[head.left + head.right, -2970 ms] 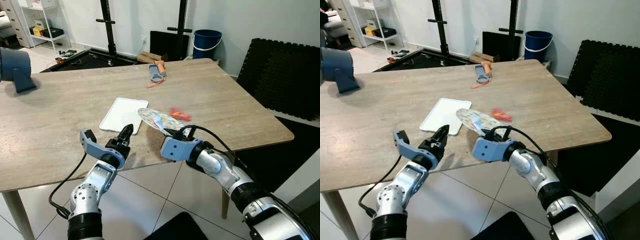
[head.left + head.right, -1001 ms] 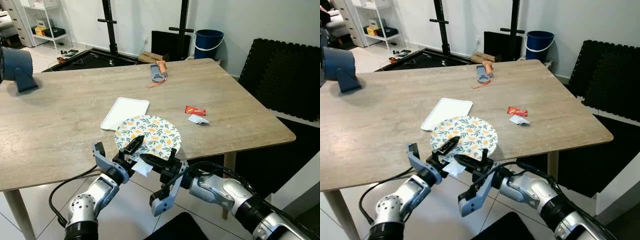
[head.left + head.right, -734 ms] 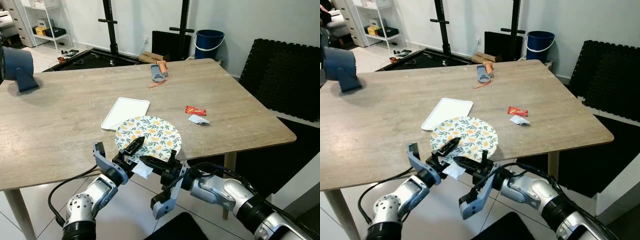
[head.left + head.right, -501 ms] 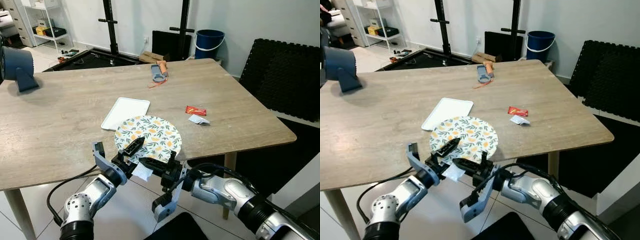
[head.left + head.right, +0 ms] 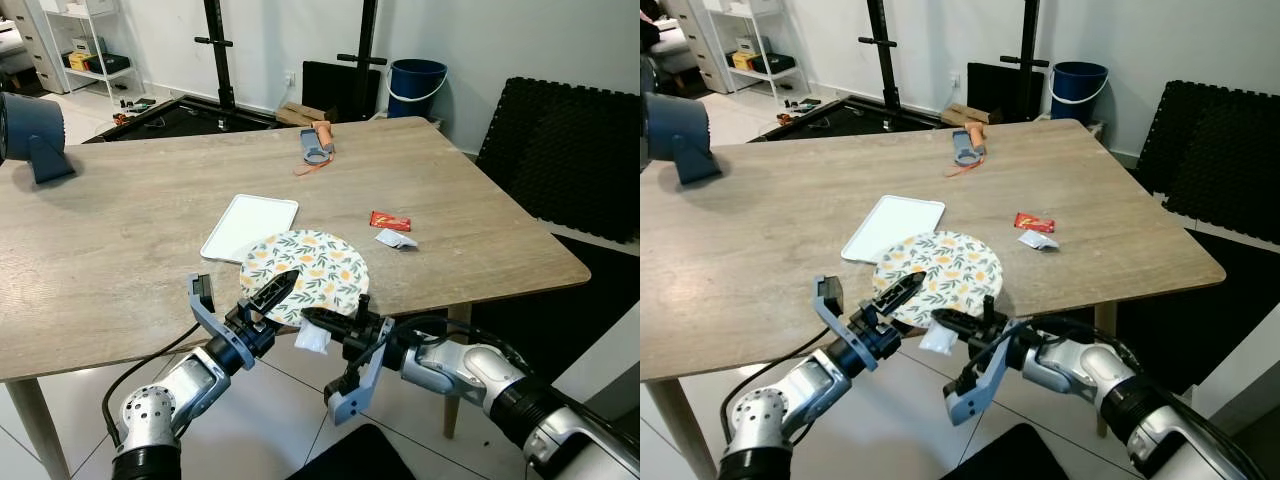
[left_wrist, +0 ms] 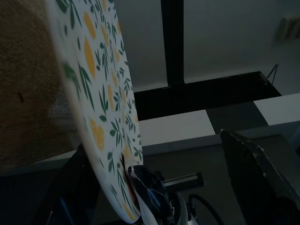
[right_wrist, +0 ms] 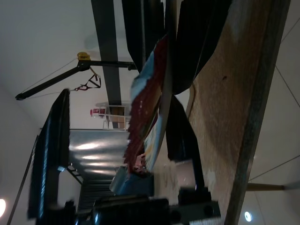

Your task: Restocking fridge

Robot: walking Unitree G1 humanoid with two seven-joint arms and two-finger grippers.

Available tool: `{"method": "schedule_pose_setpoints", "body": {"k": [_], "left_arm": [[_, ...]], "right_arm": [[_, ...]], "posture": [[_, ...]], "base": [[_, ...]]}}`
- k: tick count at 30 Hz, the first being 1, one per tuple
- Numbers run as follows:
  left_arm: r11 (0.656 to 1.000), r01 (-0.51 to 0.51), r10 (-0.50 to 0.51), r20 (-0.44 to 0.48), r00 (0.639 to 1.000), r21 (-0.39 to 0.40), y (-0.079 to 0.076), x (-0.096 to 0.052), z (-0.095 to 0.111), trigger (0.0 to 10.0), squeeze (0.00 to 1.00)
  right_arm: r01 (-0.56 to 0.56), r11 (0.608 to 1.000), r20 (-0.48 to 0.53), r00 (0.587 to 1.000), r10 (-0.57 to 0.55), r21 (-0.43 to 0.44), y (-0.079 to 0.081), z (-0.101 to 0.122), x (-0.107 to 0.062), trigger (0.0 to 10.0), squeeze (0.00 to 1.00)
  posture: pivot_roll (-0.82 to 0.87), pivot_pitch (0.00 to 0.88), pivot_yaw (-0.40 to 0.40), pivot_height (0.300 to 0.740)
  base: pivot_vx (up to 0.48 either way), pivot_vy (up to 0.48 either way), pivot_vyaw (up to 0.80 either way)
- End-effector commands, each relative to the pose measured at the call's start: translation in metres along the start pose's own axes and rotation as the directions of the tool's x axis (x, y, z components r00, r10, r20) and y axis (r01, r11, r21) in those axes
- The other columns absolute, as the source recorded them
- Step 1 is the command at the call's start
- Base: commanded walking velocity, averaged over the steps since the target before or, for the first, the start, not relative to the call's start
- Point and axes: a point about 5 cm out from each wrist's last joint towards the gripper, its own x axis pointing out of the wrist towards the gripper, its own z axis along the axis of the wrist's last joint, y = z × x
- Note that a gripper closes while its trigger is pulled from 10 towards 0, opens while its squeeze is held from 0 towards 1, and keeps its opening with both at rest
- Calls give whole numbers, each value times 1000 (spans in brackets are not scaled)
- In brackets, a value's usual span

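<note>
A round plate (image 5: 312,268) with a lemon-and-leaf pattern lies flat at the near edge of the wooden table (image 5: 120,240), its front rim hanging over. My right gripper (image 5: 335,322) is open at that rim, one finger above the plate and one below. A white and red wrapper (image 5: 312,339) is pressed against it and hangs down; the right wrist view shows the wrapper (image 7: 145,93) beside the plate's edge (image 7: 165,103). My left gripper (image 5: 270,295) straddles the rim further left, one finger over the pattern. In the left wrist view the plate (image 6: 103,117) stands near one finger with a wide gap to the other.
A white rectangular tray (image 5: 250,226) lies just behind the plate. A red packet (image 5: 390,221) and a crumpled white wrapper (image 5: 397,239) sit to the right. A grey-orange tool (image 5: 317,146) is at the far edge, a blue object (image 5: 30,135) far left. Tiled floor lies below the arms.
Three seconds ago the right gripper held the plate tilted up; it has since come to lie flat. In the last half second plate, wrapper and both grippers shifted slightly right along the table edge.
</note>
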Motion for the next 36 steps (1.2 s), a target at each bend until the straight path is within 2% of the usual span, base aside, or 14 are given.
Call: {"method": "schedule_pose_setpoints", "body": {"k": [1, 8, 9, 10, 11, 12, 36], "left_arm": [[1000, -8, 8, 1, 1000, 16, 1, -7, 4, 10000, 0], [999, -35, 35, 33, 999, 15, 6, -13, 9, 10000, 0], [999, -44, 43, 49, 998, 18, 8, -14, 11, 8510, 0], [999, -44, 43, 49, 998, 18, 8, -14, 11, 8510, 0], [999, -51, 50, 68, 996, 10, 10, -14, 13, 1882, 0], [998, -54, 53, 78, 996, 11, 11, -15, 14, 0, 0], [999, -47, 48, 87, 995, -17, 15, -14, 13, 0, 0]], "right_arm": [[-2, 1000, 2, 1000, 2, -8, -1, -2, -3, 10000, 0], [-6, 1000, 22, 1000, 6, -15, -2, -2, -4, 10000, 0], [-6, 1000, 23, 1000, 7, -16, -3, -3, -5, 10000, 0], [-6, 1000, 23, 1000, 7, -16, -3, -3, -5, 10000, 0], [-7, 1000, 24, 1000, 7, -16, -3, -3, -6, 10000, 0], [-7, 1000, 25, 1000, 7, -17, -3, -3, -6, 10000, 0], [4, 1000, 48, 999, -3, -10, -7, 1, -5, 10000, 0]], "posture": [[-10, 73, 24, 740], [-10, 73, 24, 740], [-16, 76, 22, 740], [-16, 76, 22, 740], [-16, 76, 22, 740], [-16, 76, 22, 740], [-27, 75, 24, 740]], "base": [[0, 0, 0], [0, 0, 0], [0, 0, 0], [0, 0, 0], [0, 0, 0], [0, 0, 0], [0, 0, 0]]}}
